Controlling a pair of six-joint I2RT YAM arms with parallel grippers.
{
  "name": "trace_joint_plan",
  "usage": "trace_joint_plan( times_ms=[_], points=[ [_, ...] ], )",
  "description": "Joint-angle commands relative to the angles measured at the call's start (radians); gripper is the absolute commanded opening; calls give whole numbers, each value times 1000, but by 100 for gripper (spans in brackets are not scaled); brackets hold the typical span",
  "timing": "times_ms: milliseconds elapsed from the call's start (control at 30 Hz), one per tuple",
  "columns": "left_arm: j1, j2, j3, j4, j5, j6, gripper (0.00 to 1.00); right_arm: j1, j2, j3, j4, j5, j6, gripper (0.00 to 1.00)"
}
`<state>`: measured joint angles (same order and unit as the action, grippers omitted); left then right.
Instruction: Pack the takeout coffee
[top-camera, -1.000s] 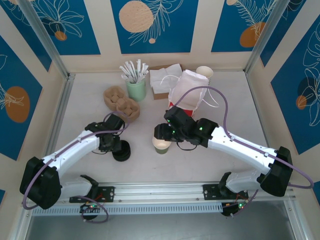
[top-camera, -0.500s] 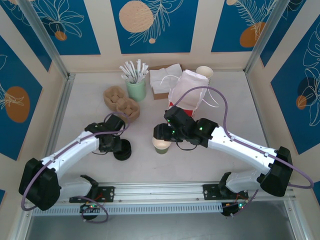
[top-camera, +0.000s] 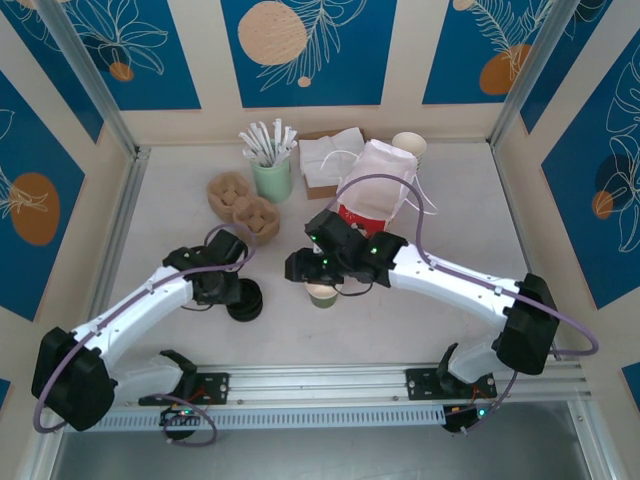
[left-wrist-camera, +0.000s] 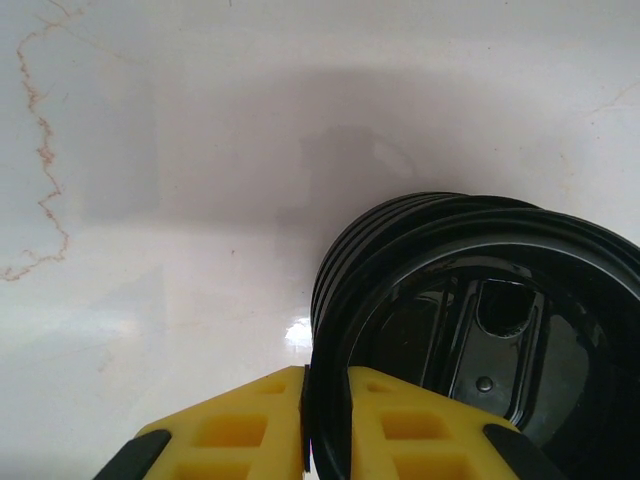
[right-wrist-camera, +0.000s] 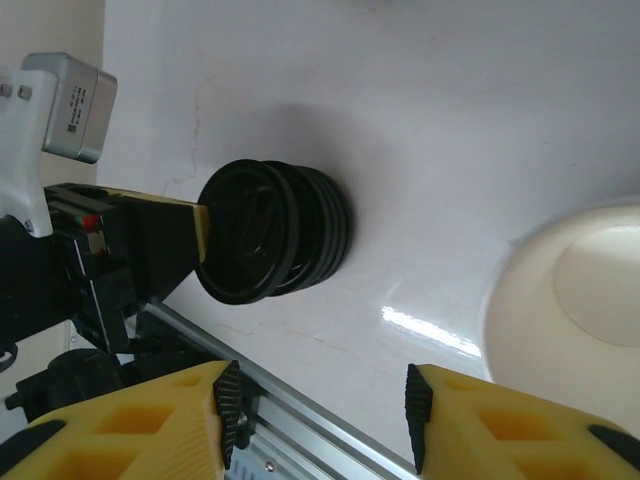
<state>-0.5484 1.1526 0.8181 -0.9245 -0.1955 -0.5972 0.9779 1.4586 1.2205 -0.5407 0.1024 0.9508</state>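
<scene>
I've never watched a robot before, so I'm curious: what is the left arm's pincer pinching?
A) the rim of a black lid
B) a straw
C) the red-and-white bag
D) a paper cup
A: in the left wrist view, the yellow tips of the left pincer sit on either side of the rim of the top lid in the black stack.

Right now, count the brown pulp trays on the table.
1. One brown pulp tray lies left of the green straw cup; its second cup well lies just in front, joined to the first. More could be nested in it.
</scene>
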Motion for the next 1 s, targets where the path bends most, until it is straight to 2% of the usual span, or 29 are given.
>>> trace_joint_plan(
  times_ms=[0, 600, 967],
  points=[
    [-15, -33, 40, -33, -10, -22, 16, 7, 44, 66, 9, -63, 10, 50],
    [-19, -57, 184, -69, 14, -47, 15, 0, 192, 216, -29, -104, -8, 51],
    [-25, -53, 219, -73, 29, -46, 15, 2, 261, 281, -45, -119, -18, 58]
  ],
)
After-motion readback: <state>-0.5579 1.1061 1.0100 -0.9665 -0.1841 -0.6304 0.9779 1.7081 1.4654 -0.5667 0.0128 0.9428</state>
